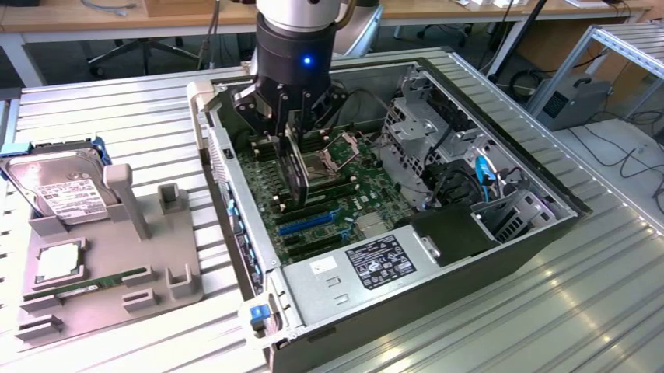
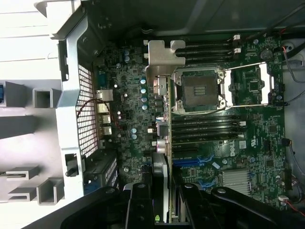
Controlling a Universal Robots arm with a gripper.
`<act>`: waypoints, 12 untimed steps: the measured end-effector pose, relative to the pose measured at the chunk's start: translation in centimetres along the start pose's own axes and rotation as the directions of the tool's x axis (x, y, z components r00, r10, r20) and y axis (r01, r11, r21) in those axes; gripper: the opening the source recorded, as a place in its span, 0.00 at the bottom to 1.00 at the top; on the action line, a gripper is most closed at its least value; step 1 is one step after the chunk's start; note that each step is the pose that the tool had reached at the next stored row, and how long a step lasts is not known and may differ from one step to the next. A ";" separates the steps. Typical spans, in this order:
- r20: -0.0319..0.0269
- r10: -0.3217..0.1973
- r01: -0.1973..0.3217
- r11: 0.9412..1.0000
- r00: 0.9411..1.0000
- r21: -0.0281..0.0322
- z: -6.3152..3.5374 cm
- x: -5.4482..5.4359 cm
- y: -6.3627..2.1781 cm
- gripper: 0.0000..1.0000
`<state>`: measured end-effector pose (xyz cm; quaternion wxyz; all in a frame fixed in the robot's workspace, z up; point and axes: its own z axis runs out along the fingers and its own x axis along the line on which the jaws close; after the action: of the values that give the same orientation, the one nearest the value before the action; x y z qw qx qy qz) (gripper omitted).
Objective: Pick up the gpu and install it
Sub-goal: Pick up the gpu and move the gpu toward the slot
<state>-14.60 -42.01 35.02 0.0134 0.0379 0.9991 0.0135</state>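
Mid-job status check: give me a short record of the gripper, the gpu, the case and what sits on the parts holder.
gripper: shut on the gpu, inside the open computer case
gpu: held on edge over the motherboard, silver bracket at the end away from the fingers
seated in a slot: cannot tell
parts holder: on the exterior view's left of the case; holds the hard drive and the RAM stick
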 end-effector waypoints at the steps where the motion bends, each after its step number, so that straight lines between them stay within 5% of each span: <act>1: 0.000 0.000 0.000 1.000 1.000 0.000 0.03 0.0 0.00 0.27; 12: 0.000 0.000 0.000 1.000 1.000 0.000 0.22 -0.2 0.01 0.27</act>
<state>-14.43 -42.01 34.81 0.0134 0.0379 0.9991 0.0135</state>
